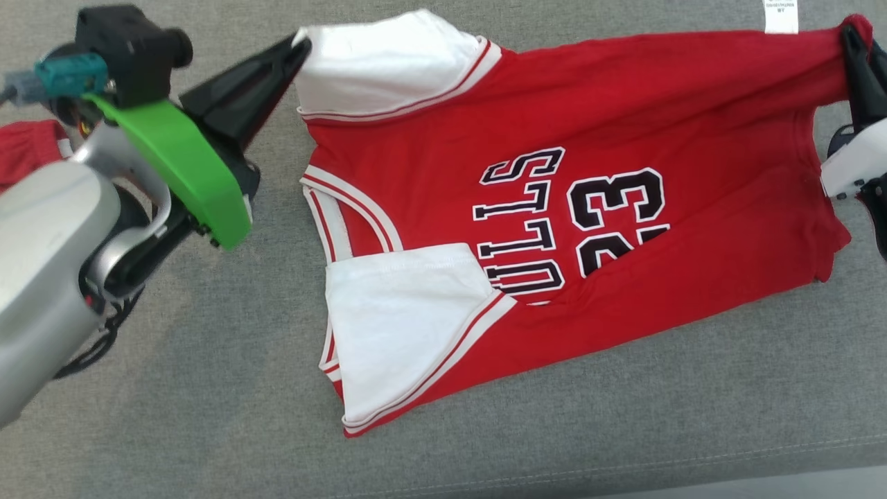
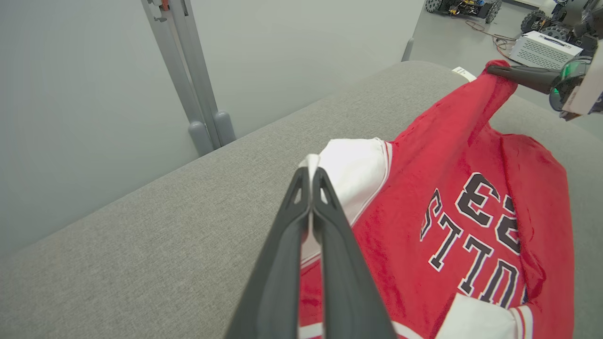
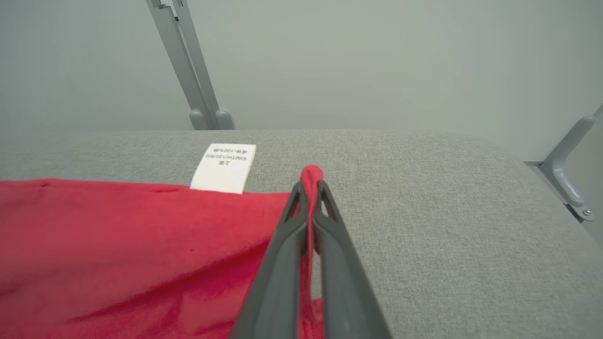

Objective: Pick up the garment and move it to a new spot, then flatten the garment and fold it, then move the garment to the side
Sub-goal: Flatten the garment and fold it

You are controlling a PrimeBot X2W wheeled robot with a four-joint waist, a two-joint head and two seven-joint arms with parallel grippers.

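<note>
- The jersey (image 1: 624,104), red with white short sleeves and the black lettering "BULLS 23", lies front-up across the grey cushion (image 1: 208,416). Its collar is toward the robot's left and its hem toward the right.
- The left gripper (image 1: 299,47) is clenched on the outer edge of the far white sleeve (image 1: 388,62). In the left wrist view the two dark fingers (image 2: 330,245) press together with a fold of white cloth pinched at their tips.
- The right gripper (image 1: 849,34) is clamped on the far hem corner of the jersey. In the right wrist view a small bulge of red cloth pokes out past its tips.
- In the left wrist view, the red fabric rises off the cushion in a taut ridge to that pinched corner.
- The far edge of the jersey stretches between the two grippers, while the near side rests on the cushion with loose creases.
- The near white sleeve (image 1: 402,326) lies flat, folded in over the chest and covering the first letter of the print.
- A white care label (image 1: 781,15) sticks out from the far edge, just beside the right gripper, and stands clear of the cushion.
- A green bracket (image 1: 180,166) sits on the left wrist.
- Another piece of red cloth (image 1: 28,149) shows at the left edge, partly hidden by the left arm.
- A grey metal post (image 3: 188,61) stands behind the cushion against a pale wall.
</note>
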